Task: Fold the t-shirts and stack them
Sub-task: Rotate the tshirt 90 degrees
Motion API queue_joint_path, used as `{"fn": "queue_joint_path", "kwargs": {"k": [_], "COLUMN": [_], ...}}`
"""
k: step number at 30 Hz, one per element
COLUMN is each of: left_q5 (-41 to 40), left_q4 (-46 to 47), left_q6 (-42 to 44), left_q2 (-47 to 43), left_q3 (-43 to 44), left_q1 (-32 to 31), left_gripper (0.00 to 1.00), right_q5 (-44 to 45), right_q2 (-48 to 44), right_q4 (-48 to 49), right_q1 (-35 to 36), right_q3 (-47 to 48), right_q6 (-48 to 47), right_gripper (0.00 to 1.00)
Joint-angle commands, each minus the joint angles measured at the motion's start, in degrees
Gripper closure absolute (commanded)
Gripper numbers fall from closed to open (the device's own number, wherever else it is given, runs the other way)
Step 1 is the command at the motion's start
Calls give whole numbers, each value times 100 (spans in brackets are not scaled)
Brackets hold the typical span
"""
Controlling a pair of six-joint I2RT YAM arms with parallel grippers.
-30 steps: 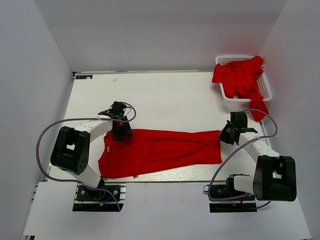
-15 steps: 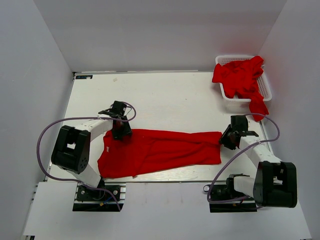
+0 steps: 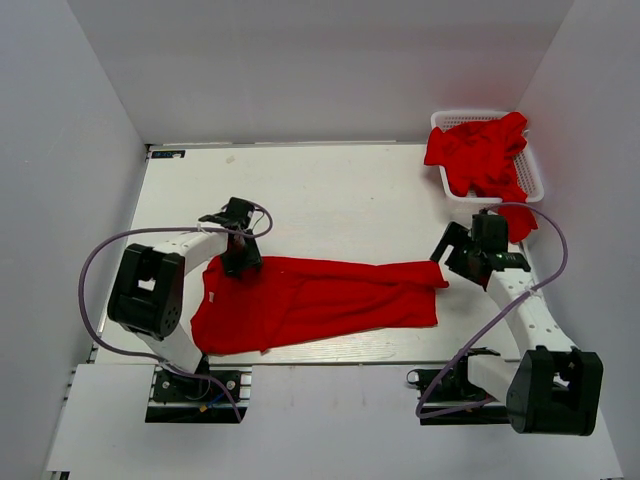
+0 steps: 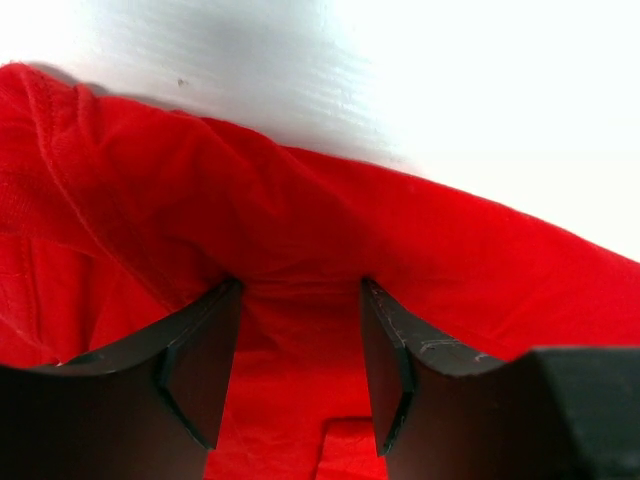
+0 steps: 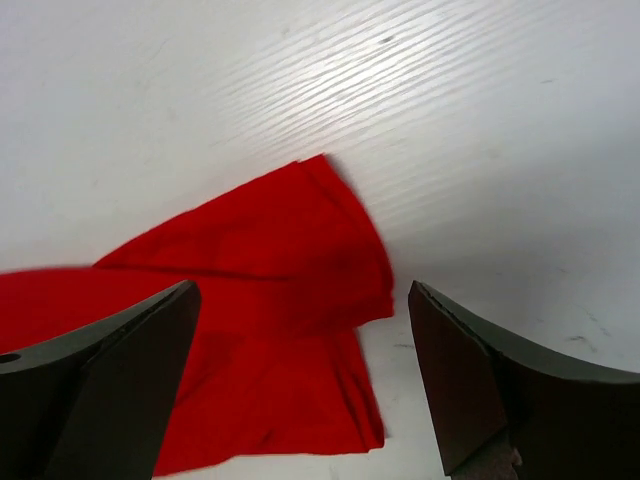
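Observation:
One red t-shirt [image 3: 320, 300] lies stretched into a long band across the near half of the table [image 3: 340, 190]. My left gripper [image 3: 241, 262] is at the band's upper left edge. In the left wrist view its jaws [image 4: 300, 290] stand apart, tips down on the red cloth [image 4: 300, 200], which fills the gap. My right gripper [image 3: 447, 258] hovers by the band's right end. It is wide open [image 5: 302, 290] with nothing between the fingers, and the shirt's corner [image 5: 330, 250] lies on the table below. More red t-shirts [image 3: 480, 150] are heaped in the basket.
The white lattice basket [image 3: 534, 178] stands at the back right corner, with one shirt hanging over its front rim [image 3: 518, 222]. Grey walls close in the table on three sides. Purple cables loop beside both arms.
My right gripper has opened, let go of the shirt's right end and pulled back up and to the right. The shirt's end now lies flat. The left gripper has barely moved.

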Motion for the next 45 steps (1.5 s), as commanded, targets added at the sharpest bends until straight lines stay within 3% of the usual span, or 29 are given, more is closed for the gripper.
{"fn": "queue_joint_path", "kwargs": {"k": [1, 3, 6, 12, 16, 23, 29, 33, 39, 44, 45], "left_q5": [-295, -242, -242, -392, -173, 496, 418, 330, 84, 442, 765], "left_q4": [-139, -139, -331, -710, -597, -341, -262, 11, -50, -505, -691], "left_q6": [157, 305, 359, 420, 420, 70, -248, -370, -213, 279, 280], "left_q2": [121, 121, 261, 552, 237, -572, -942, -337, 1753, 3940, 4850], "left_q3": [290, 545, 1045, 1724, 1470, 128, -595, -439, 1387, 4777, 6166], "left_q1": [80, 80, 10, -43, -43, -43, -43, -43, 10, -52, -52], "left_gripper": [39, 37, 35, 33, 30, 28, 27, 27, 28, 28, 28], "right_q5": [-1260, -2067, -2537, -3091, -3277, -2743, -1503, -1124, -1169, -1019, -1062], "right_q2": [287, 454, 657, 974, 1403, 2327, 1810, 1476, 1405, 1492, 1528], "right_q4": [316, 606, 905, 1363, 1688, 1627, 1724, 1662, 1627, 1539, 1565], "right_q1": [-3, 23, 111, 349, 419, 393, 393, 419, 612, 998, 1156], "right_q3": [244, 235, 148, -248, -660, -670, -819, -855, -899, -1092, -1127], "right_q6": [-466, -545, -510, -405, -283, -37, 341, 386, 352, 70, 52], "right_gripper": [10, 10, 10, 10, 10, 10, 10, 10, 10, 10, 10]}}
